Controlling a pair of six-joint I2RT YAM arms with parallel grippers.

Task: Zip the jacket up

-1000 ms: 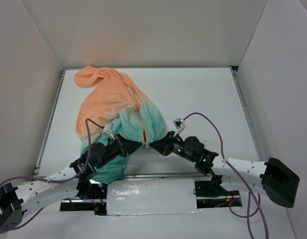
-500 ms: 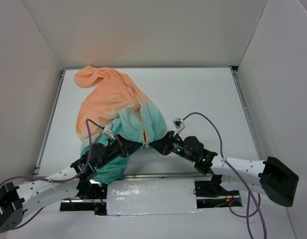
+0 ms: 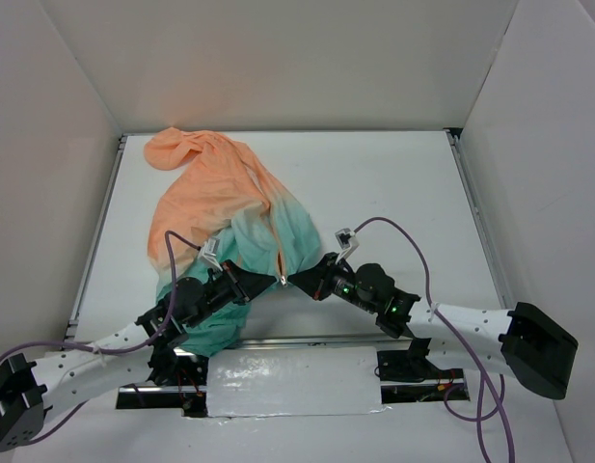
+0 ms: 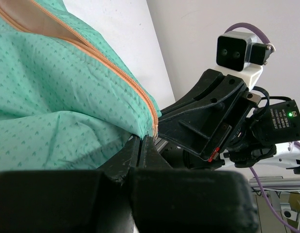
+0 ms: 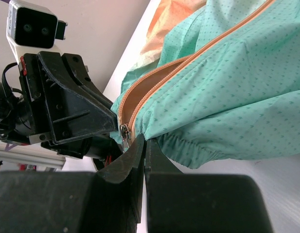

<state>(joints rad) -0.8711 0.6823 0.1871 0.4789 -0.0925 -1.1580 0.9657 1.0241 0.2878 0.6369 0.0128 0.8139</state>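
Observation:
The jacket (image 3: 215, 198) lies crumpled from the back left toward the near middle of the table, peach-orange at the far end and teal at the hem. Its orange zipper (image 3: 279, 246) runs down to the hem, where both grippers meet tip to tip. My left gripper (image 3: 271, 282) is shut on the teal hem (image 4: 140, 128) at the zipper's lower end (image 4: 154, 127). My right gripper (image 3: 294, 281) is shut on the hem's other side (image 5: 159, 131), just beside the metal slider (image 5: 124, 132), which hangs free. Above the slider the zipper (image 5: 188, 60) gapes open.
White walls enclose the table on three sides. A metal rail (image 3: 307, 340) and a white taped plate (image 3: 292, 381) lie along the near edge between the arm bases. Purple cables (image 3: 403, 236) loop above both arms.
The right arm has edged very slightly to the left. Both grips and the jacket look unchanged.

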